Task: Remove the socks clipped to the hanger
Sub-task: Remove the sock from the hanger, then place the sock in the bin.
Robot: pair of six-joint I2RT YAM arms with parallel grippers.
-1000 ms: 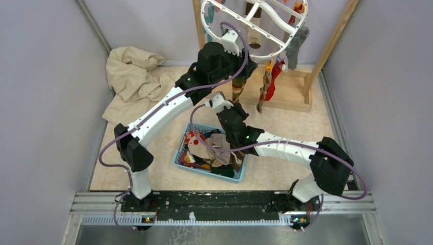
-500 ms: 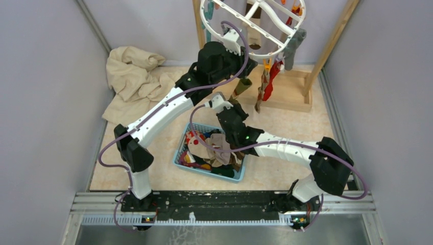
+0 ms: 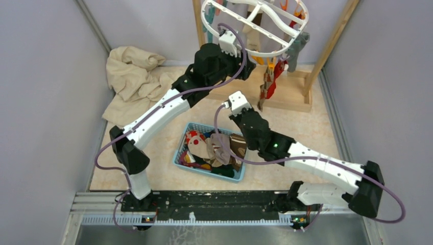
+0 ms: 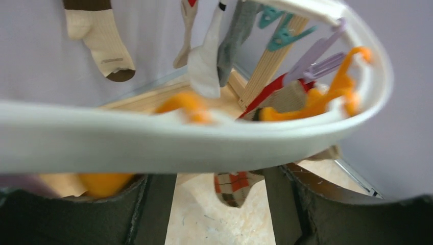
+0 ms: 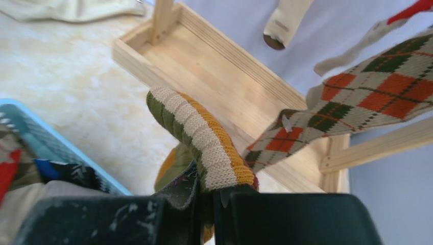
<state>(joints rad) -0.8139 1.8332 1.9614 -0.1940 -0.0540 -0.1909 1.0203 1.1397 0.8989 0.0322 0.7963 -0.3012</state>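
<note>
Currently, the hanger [image 3: 260, 53], a white plastic oval ring with inner spokes, is located at the top centre of the overhead view, suspended within a light wooden rack [image 3: 286, 101]. Orange, teal and purple clips [image 4: 278, 35] are fitted along its rim. Several socks [image 3: 269, 79] are clipped to it and hang down: a cream one with a brown toe, a grey one, a red one, and an argyle sock [image 5: 357, 97] in green, orange and cream.

The left gripper [image 4: 219, 204] is raised to the near rim of the ring. Its jaws are held apart, and the rim runs across in front of both fingers.

The right gripper [image 5: 212, 196] is clamped on a striped sock [image 5: 204, 138] banded in green, cream and orange, at the lower centre of the right wrist view, just beside the argyle sock.

A blue basket [image 3: 181, 148] holding more socks is placed at the centre of the pale, marbled table [image 3: 153, 176]. A beige cloth [image 3: 133, 76] is heaped at the upper left. The table is enclosed by plain lilac-grey walls [image 3: 46, 102].
</note>
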